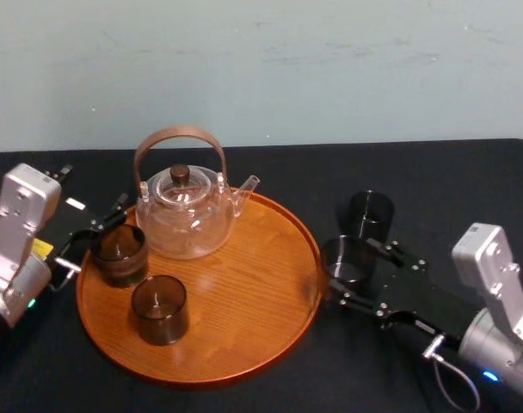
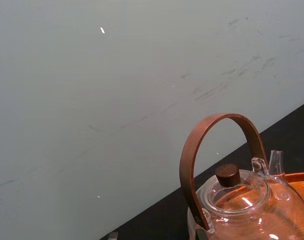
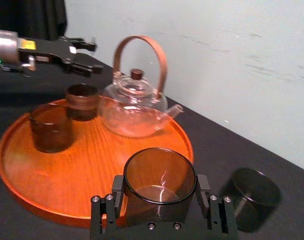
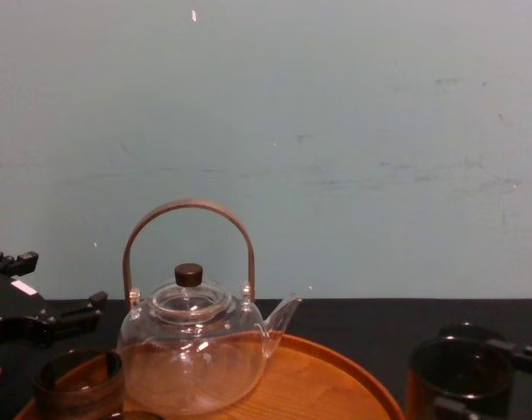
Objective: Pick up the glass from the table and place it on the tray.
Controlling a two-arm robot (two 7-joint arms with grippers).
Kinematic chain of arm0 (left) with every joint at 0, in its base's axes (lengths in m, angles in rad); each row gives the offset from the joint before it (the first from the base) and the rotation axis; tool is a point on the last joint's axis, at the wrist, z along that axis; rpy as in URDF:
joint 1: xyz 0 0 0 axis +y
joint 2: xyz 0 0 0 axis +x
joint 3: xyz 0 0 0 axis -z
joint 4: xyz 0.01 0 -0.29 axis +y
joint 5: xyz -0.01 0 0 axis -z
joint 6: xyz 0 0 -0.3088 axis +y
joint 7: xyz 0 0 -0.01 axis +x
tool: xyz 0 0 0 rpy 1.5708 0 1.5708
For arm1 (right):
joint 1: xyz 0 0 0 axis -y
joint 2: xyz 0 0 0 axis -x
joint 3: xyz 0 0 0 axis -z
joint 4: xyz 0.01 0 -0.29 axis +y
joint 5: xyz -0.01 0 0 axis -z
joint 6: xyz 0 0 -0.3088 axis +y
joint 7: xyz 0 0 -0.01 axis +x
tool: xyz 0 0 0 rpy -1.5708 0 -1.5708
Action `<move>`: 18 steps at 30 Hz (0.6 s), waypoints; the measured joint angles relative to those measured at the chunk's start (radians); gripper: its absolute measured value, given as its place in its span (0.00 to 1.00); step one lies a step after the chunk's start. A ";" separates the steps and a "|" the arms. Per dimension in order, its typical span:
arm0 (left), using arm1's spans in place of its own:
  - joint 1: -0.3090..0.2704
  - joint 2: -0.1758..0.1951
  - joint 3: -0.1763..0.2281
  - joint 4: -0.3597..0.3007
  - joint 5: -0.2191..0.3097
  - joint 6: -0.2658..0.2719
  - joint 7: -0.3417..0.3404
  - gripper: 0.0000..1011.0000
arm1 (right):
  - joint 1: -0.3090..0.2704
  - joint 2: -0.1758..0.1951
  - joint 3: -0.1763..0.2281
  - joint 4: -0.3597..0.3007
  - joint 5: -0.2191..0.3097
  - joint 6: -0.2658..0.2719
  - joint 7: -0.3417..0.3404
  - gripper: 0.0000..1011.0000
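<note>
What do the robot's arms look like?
Both have boxy silver-grey wrist housings and black grippers. The left gripper bears yellow and white labels, with a green light behind; the right gripper trails a looped grey cable beside a blue light.

A smoky, dark-tinted glass is held upright by the right gripper above the black-clothed table, just beside the right rim of the round, low-rimmed, orange-brown wooden tray.
</note>
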 joint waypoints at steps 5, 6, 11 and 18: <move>0.000 0.000 0.000 0.000 0.000 0.000 0.000 0.99 | 0.009 -0.017 -0.027 -0.011 -0.018 0.006 0.011 0.88; 0.000 0.000 0.000 0.000 0.000 0.000 0.000 0.99 | 0.012 -0.019 -0.031 -0.011 -0.021 0.007 0.012 0.88; 0.000 0.000 0.000 0.000 0.000 0.000 0.000 0.99 | 0.030 -0.037 -0.055 -0.003 -0.032 0.012 0.020 0.88; 0.000 0.000 0.000 0.000 0.000 0.000 0.000 0.99 | 0.059 -0.059 -0.085 0.024 -0.046 0.016 0.027 0.88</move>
